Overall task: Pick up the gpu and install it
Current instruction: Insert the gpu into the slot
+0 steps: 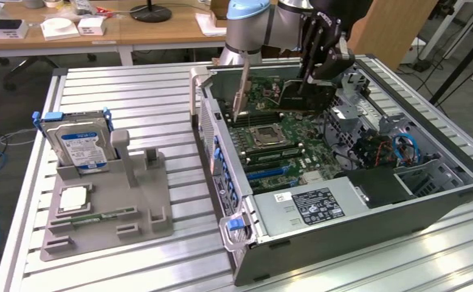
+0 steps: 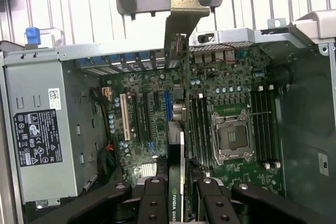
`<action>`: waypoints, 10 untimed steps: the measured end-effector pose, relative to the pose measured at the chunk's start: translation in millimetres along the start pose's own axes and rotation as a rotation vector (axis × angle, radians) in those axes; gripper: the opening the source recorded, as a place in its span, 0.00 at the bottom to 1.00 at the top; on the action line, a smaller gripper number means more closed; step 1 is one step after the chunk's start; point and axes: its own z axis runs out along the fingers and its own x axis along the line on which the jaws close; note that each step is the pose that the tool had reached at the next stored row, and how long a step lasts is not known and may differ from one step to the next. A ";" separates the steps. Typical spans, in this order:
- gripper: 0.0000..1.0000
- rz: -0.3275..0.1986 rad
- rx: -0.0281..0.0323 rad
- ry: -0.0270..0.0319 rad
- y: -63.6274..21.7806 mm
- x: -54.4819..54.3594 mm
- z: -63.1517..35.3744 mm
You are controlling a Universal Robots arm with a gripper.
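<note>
The arm (image 1: pixel 261 24) comes down from the upper middle of the exterior view into an open computer case (image 1: pixel 342 243) lying on its side on a slatted metal table (image 1: pixel 139 91). The black hand (image 1: pixel 312 82) points down with its fingers closed on the gpu (image 1: pixel 306 98), one finger on each flat face. The card stands on edge over the far end of the motherboard (image 1: pixel 277 143), with its silver bracket toward the case's rear wall.

In the wrist view the gpu (image 2: pixel 177 145) is seen edge-on between the hand's (image 2: pixel 181 190) fingers, above the board between the expansion slots and the memory slots beside the CPU socket (image 2: pixel 231 137). White lettering on its edge reads "NVIDIA QUAD", cut off there. Whether the card touches the board cannot be told.

Around it in the case are the CPU socket (image 1: pixel 267 135) at centre, a power supply (image 1: pixel 309 207) with a black label in print too small to read at the lower middle, and blue cables (image 1: pixel 403 149) at the right. At the left of the exterior view a grey holder (image 1: pixel 131 201) carries an upright hard drive (image 1: pixel 78 143) with a blue label and a flat memory stick (image 1: pixel 98 217), well apart from the hand.
</note>
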 end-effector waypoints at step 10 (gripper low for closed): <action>0.26 -0.037 -0.0008 0.0016 0.0 0.0 0.0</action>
